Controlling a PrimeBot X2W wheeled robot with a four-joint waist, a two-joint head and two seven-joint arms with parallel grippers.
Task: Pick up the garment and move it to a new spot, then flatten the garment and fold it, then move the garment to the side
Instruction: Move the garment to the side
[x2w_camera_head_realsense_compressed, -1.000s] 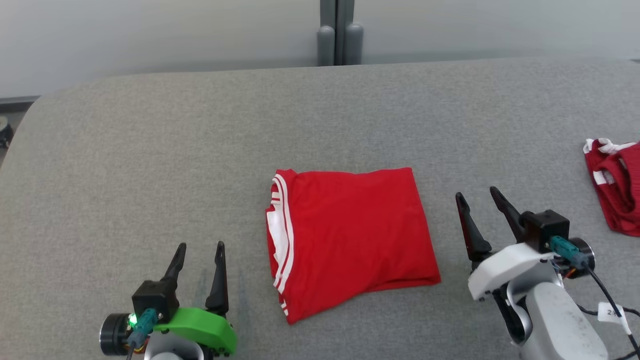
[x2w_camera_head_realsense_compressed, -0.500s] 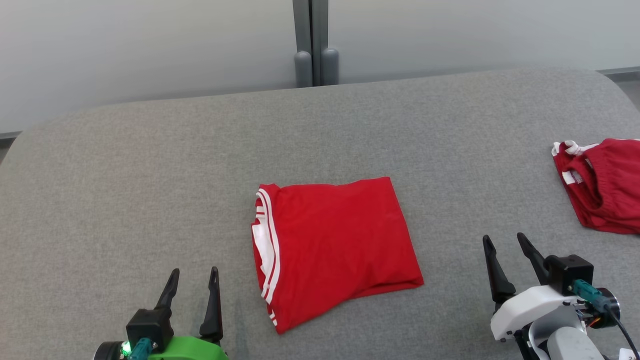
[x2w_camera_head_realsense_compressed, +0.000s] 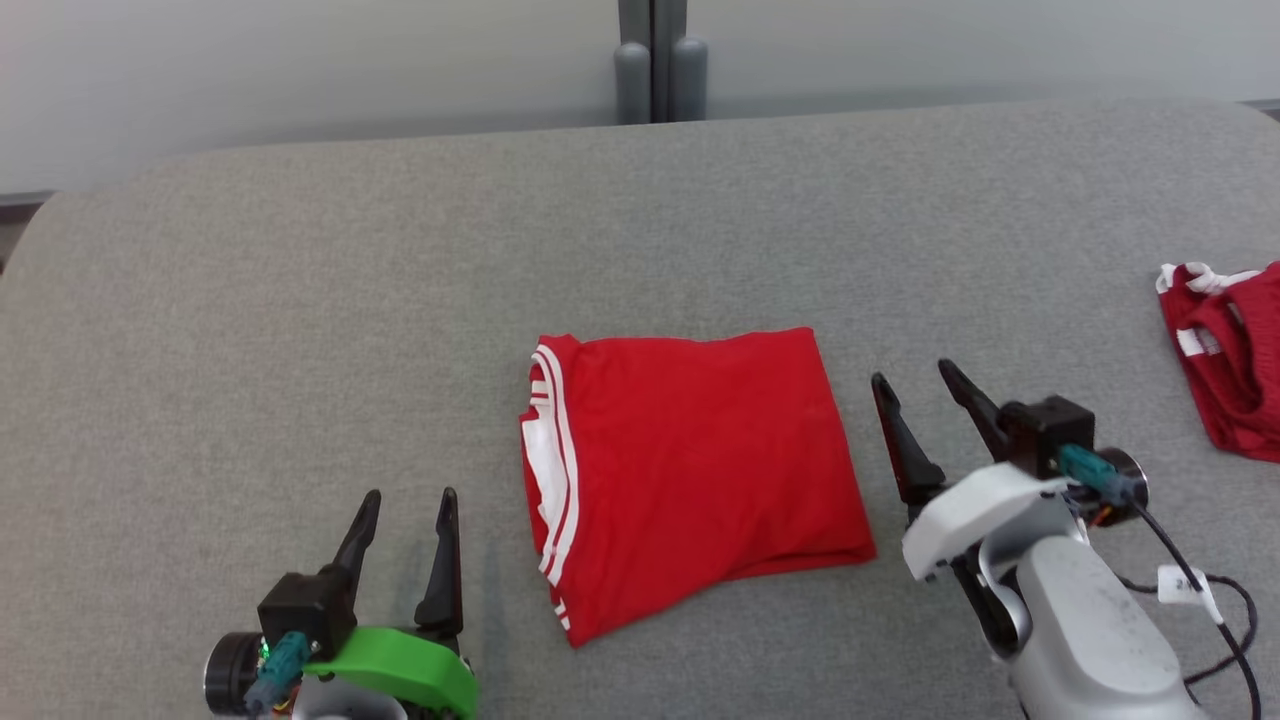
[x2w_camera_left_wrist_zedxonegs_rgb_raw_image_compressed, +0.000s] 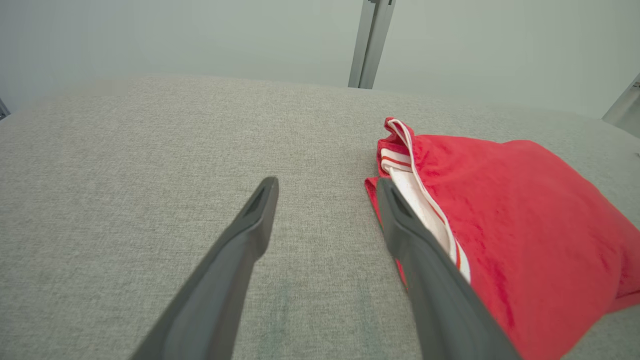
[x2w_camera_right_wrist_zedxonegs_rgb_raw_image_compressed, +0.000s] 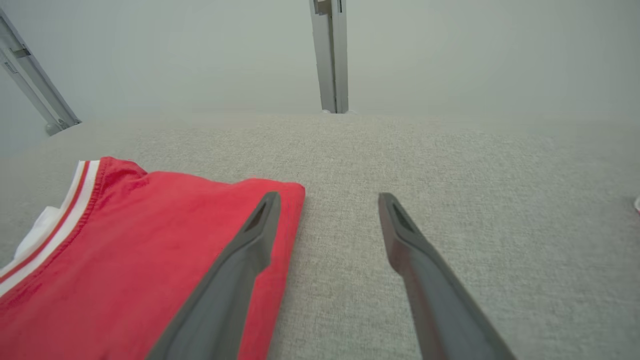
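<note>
The garment (x2w_camera_head_realsense_compressed: 690, 470) is a red piece with white stripes on its left edge, folded into a rough rectangle on the grey surface. It also appears in the left wrist view (x2w_camera_left_wrist_zedxonegs_rgb_raw_image_compressed: 520, 220) and the right wrist view (x2w_camera_right_wrist_zedxonegs_rgb_raw_image_compressed: 125, 250). My left gripper (x2w_camera_head_realsense_compressed: 410, 500) stands open just left of the garment's lower corner, holding nothing. My right gripper (x2w_camera_head_realsense_compressed: 912, 372) is open beside the garment's right edge, apart from the cloth. Its left finger (x2w_camera_right_wrist_zedxonegs_rgb_raw_image_compressed: 240, 260) overlaps the garment's edge in the right wrist view.
A second red garment with white trim (x2w_camera_head_realsense_compressed: 1225, 360) lies crumpled at the far right edge. The grey fabric surface (x2w_camera_head_realsense_compressed: 300, 300) spreads wide to the left and back. A grey post (x2w_camera_head_realsense_compressed: 660, 60) stands against the pale wall behind.
The head camera has shifted, so the whole picture has moved. My right gripper has come closer to the garment's right edge. The garment lies as before.
</note>
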